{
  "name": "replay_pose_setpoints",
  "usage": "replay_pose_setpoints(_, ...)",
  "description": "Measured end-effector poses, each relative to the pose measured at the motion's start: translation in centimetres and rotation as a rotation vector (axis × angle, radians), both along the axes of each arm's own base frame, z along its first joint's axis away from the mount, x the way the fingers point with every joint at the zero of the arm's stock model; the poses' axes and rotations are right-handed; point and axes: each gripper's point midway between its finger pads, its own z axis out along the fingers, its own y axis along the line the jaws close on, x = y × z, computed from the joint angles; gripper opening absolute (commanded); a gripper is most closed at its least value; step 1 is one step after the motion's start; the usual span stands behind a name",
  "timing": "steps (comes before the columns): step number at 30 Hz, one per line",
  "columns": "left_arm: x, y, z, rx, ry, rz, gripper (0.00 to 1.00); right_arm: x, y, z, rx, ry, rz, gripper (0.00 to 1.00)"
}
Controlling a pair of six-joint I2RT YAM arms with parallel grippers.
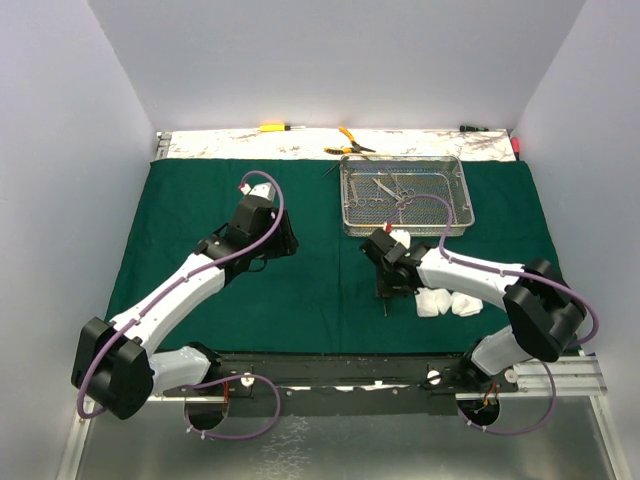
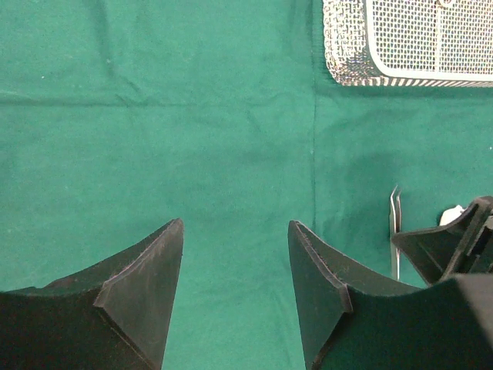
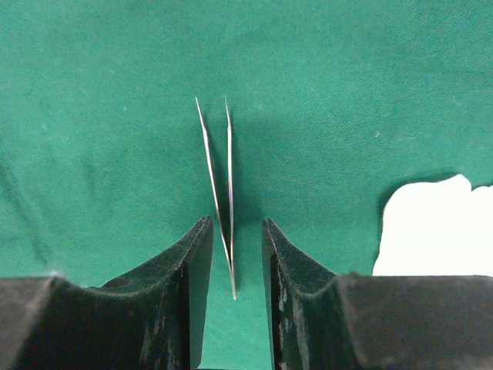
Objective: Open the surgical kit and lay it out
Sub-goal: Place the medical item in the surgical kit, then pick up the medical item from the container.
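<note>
The dark green cloth [image 1: 200,210] lies spread flat over the table. The wire-mesh steel tray [image 1: 346,195] stands on it at the back right and holds small silver clamps [image 1: 395,192]. The tray corner also shows in the left wrist view [image 2: 408,73]. Silver tweezers [image 3: 222,193] lie on the cloth between the fingers of my right gripper [image 3: 236,221]. That gripper is open and touches neither blade. White gauze rolls [image 1: 447,303] lie just right of it. My left gripper [image 2: 235,223] is open and empty over bare cloth, left of the tray.
Yellow-handled pliers [image 1: 350,140] and a yellow-handled screwdriver [image 1: 275,127] lie on the marbled strip [image 1: 230,145] behind the cloth. A red-tipped tool [image 1: 517,143] sits at the back right corner. White walls close in the sides and back.
</note>
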Motion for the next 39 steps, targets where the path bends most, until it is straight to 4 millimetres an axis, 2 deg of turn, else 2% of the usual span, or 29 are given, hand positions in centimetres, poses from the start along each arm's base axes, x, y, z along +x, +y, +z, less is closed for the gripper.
replay_pose_setpoints(5, 0.3, 0.2, 0.2, 0.002, -0.003, 0.009, 0.59, 1.6, 0.7, 3.0, -0.007, -0.041, -0.023, 0.43)
replay_pose_setpoints(10, 1.4, 0.2, 0.7, 0.003, -0.007, 0.024, 0.59, 4.4, 2.6, 7.3, 0.04, -0.136, -0.035, 0.46)
replay_pose_setpoints(16, 3.8, -0.1, 0.9, 0.011, 0.003, 0.046, 0.59, 8.4, 4.8, 12.8, 0.123, -0.274, -0.036, 0.5)
replay_pose_setpoints(18, 4.5, 0.1, 0.8, 0.014, 0.006, 0.06, 0.59, 10.7, 5.3, 14.6, 0.16, -0.318, -0.055, 0.5)
replay_pose_setpoints(20, 5.2, 0.6, 0.5, 0.018, 0.014, 0.08, 0.59, 14.5, 5.7, 16.5, 0.207, -0.373, -0.093, 0.51)
replay_pose_setpoints(22, 6.2, 1.3, 0.2, 0.021, 0.024, 0.108, 0.59, 18.3, 5.6, 17.4, 0.235, -0.406, -0.132, 0.54)
replay_pose_setpoints(24, 7.1, 2.1, 0.1, 0.018, 0.031, 0.138, 0.59, 21.8, 5.6, 17.5, 0.254, -0.427, -0.16, 0.64)
replay_pose_setpoints(27, 8.2, 2.8, 0.0, 0.0, 0.041, 0.172, 0.58, 26.5, 5.2, 16.4, 0.256, -0.442, -0.197, 0.73)
replay_pose_setpoints(30, 9.5, 3.0, -0.2, -0.023, 0.06, 0.191, 0.58, 30.2, 5.7, 14.4, 0.253, -0.447, -0.216, 0.75)
replay_pose_setpoints(34, 10.5, 2.5, -0.9, -0.04, 0.091, 0.181, 0.58, 33.6, 7.5, 11.8, 0.261, -0.451, -0.213, 0.75)
replay_pose_setpoints(39, 11.7, 2.3, -1.2, -0.067, 0.113, 0.171, 0.57, 35.2, 8.4, 9.4, 0.265, -0.449, -0.211, 0.66)
